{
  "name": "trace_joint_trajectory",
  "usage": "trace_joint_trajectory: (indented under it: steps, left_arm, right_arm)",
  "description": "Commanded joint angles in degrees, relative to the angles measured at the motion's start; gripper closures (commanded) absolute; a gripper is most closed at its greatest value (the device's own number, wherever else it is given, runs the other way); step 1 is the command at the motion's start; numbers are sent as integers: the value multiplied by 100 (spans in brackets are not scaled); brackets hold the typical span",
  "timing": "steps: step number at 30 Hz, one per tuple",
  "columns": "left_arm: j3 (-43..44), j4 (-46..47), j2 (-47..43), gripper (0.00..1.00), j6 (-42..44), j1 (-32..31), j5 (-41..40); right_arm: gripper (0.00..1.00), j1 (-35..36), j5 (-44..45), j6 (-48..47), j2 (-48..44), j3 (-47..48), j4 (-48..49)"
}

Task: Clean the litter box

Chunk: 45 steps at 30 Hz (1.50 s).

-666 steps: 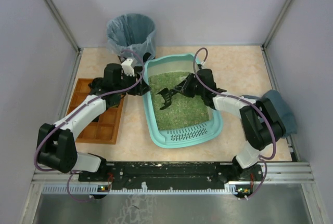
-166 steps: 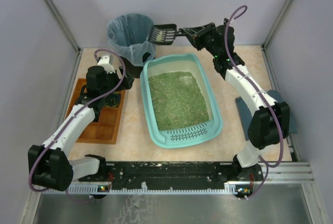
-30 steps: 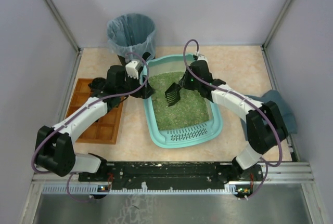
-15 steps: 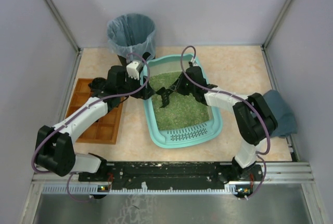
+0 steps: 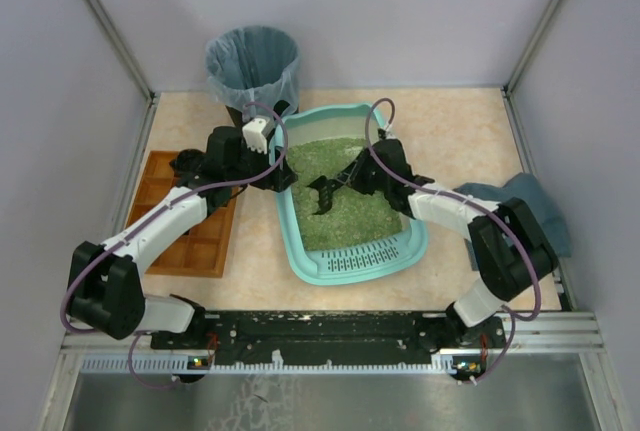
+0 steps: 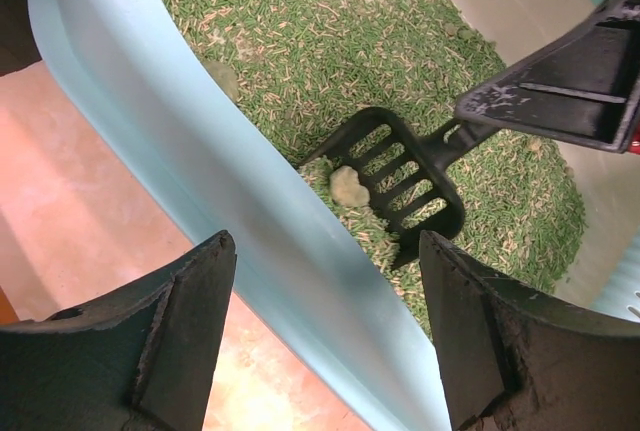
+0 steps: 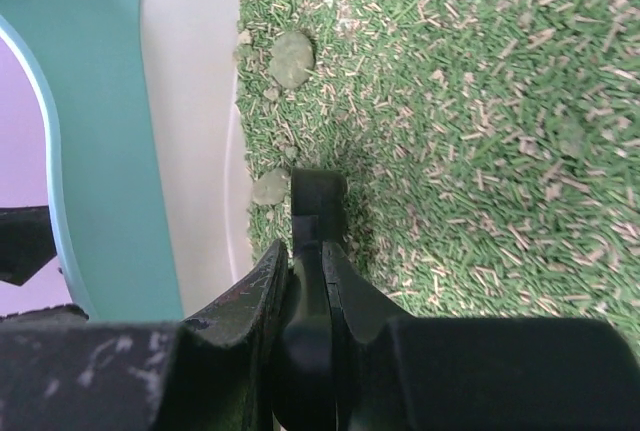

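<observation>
The teal litter box sits mid-table with green granular litter and its slotted lip toward the near edge. My right gripper is shut on the handle of a black slotted scoop. In the left wrist view the scoop rests in the litter with a pale clump on it. The right wrist view shows the scoop edge-on, with two clumps by the box's inner wall. My left gripper is open, straddling the box's left rim.
A black bin with a blue-grey bag stands at the back left. A brown wooden compartment tray lies left of the box. A grey-blue cloth lies at the right.
The right gripper holds the scoop in the litter, and a clump now lies on it. Earlier it held the scoop near the bin. The left arm has stayed put.
</observation>
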Motion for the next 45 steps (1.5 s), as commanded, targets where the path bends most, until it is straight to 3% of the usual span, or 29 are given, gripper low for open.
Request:
trace_joint_trajectory:
  steps: [1, 13, 21, 37, 45]
  left_arm:
    - [148, 40, -108, 20, 106, -40, -141]
    - [75, 132, -292, 18, 140, -45, -224]
    - [-266, 432, -778, 16, 191, -42, -924]
    - [-477, 727, -1058, 14, 300, -46, -855]
    - [-414, 648, -986, 14, 302, -45, -852]
  right_arm:
    - [100, -169, -202, 263, -579, -156, 59]
    - [100, -486, -1, 264, -1326, -478, 52]
    - [100, -1019, -846, 373, -1489, -759, 308]
    - [100, -1900, -1609, 364, -2048, -1018, 503]
    - [100, -2376, -1798, 1066, -2301, -1525, 1454]
